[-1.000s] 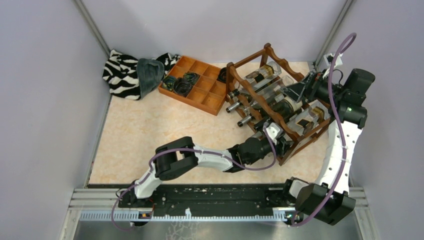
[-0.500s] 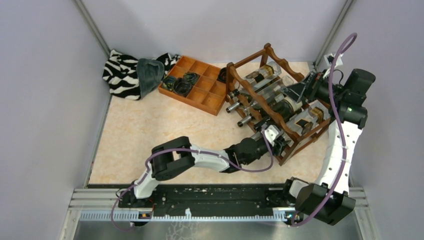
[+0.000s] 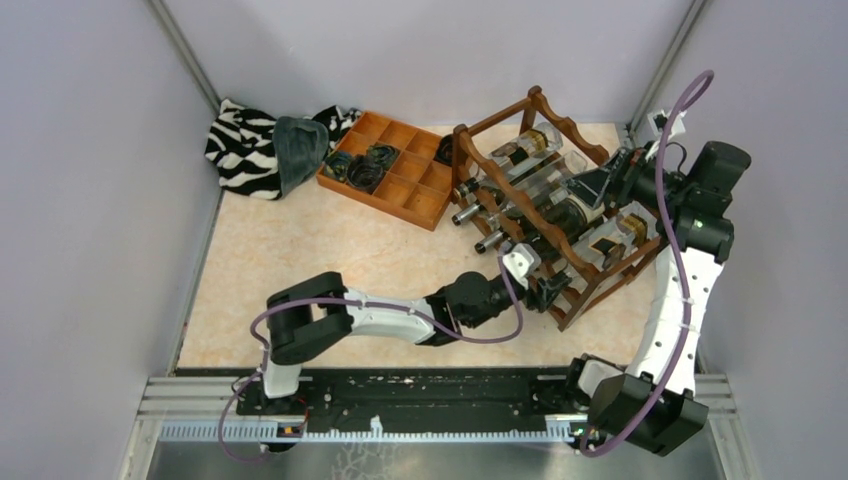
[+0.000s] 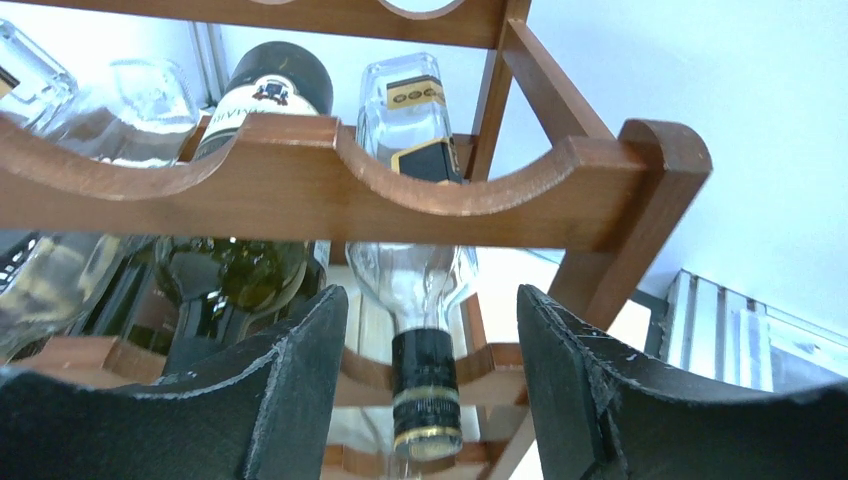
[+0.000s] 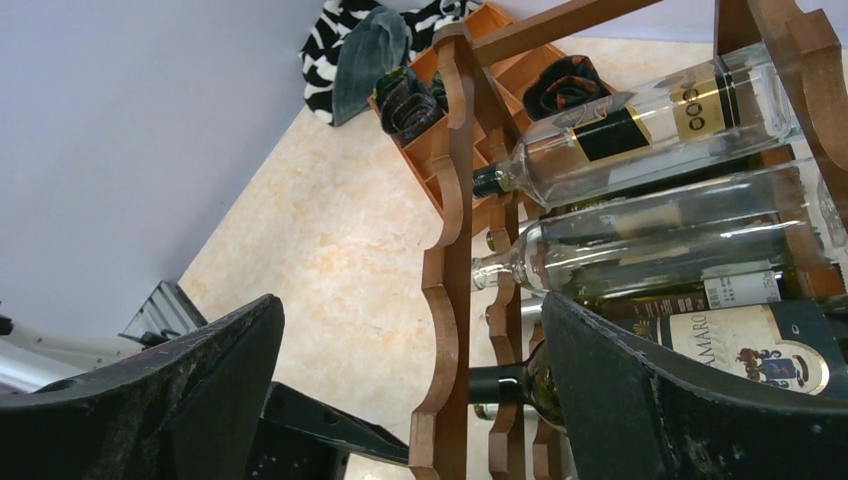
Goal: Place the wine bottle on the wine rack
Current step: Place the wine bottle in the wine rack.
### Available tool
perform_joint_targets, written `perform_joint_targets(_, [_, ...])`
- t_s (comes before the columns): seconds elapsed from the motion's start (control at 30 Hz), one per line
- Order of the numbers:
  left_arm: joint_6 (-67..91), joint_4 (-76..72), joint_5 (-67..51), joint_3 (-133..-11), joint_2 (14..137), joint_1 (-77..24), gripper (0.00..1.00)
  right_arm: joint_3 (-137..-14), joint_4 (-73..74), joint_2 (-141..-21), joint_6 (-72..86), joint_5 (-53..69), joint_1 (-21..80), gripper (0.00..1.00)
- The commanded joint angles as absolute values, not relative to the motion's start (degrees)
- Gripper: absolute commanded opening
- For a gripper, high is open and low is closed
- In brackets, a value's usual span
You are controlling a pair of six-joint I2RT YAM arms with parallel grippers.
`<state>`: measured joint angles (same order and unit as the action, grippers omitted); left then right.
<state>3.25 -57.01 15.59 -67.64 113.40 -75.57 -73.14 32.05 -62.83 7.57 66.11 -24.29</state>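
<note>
The wine rack (image 3: 541,101), a reddish-brown frame with scalloped rails, stands at the right of the table holding several bottles. A clear wine bottle (image 3: 612,243) with a black and gold label lies in the rack's nearest slot. In the left wrist view its black-capped neck (image 4: 428,385) points at the camera under the scalloped rail (image 4: 300,190). My left gripper (image 4: 430,300) is open at the rack's near end (image 3: 545,288), jaws either side of that neck with gaps on both sides. My right gripper (image 5: 410,305) is open and empty beside the rack's far right side (image 3: 600,185).
An orange-brown compartment tray (image 3: 392,172) with dark items sits left of the rack. A zebra-striped cloth (image 3: 243,147) and a grey cloth (image 3: 298,150) lie in the back left corner. Walls close in the table on three sides. A metal rail (image 3: 430,405) runs along the near edge.
My left arm has drawn back a little to the left, its gripper still at the rack's near end, its elbow swinging left. The right arm has barely moved.
</note>
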Motion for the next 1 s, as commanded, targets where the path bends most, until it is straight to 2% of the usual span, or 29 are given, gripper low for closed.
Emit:
perform_joint_targets(0.0, [4.9,-58.0,13.2,-62.9,107.4,-75.9,0.69,-73.2,29.6,-60.7,6.8,67.4,-25.1,0.98])
perform_joint_targets(0.17, [3.1,-51.9,6.3,-58.3,99.6,-75.9,0.68,-73.3,30.8,-59.7,4.9,66.2,-25.2,0.98])
perform_joint_targets(0.33, [2.5,-37.9,0.6,-57.7,90.8,-75.8,0.68,-73.7,32.1,-57.4,1.8,64.9,-25.3,0.98])
perform_joint_targets(0.47, [3.0,-30.2,2.9,-55.7,82.4,-75.8,0.77,-75.1,35.1,-55.3,-2.4,62.8,-25.4,0.98])
perform_joint_targets(0.6, [3.6,-25.2,10.0,-53.3,72.9,-75.7,0.98,-78.0,37.9,-53.6,-6.1,60.5,-25.4,0.99])
perform_joint_targets(0.7, [3.0,-18.3,13.7,-56.0,67.4,-74.7,0.99,-79.4,37.5,-52.1,-6.8,59.7,-25.4,0.99])
perform_joint_targets(0.8, [5.8,-8.9,12.5,-61.5,63.5,-70.3,0.99,-81.0,35.8,-51.0,-5.3,60.4,-25.4,0.99])
perform_joint_targets(0.97, [16.4,-1.7,0.5,-66.2,57.5,-53.4,0.99,-84.0,27.0,-48.9,6.8,60.5,-25.4,0.99])
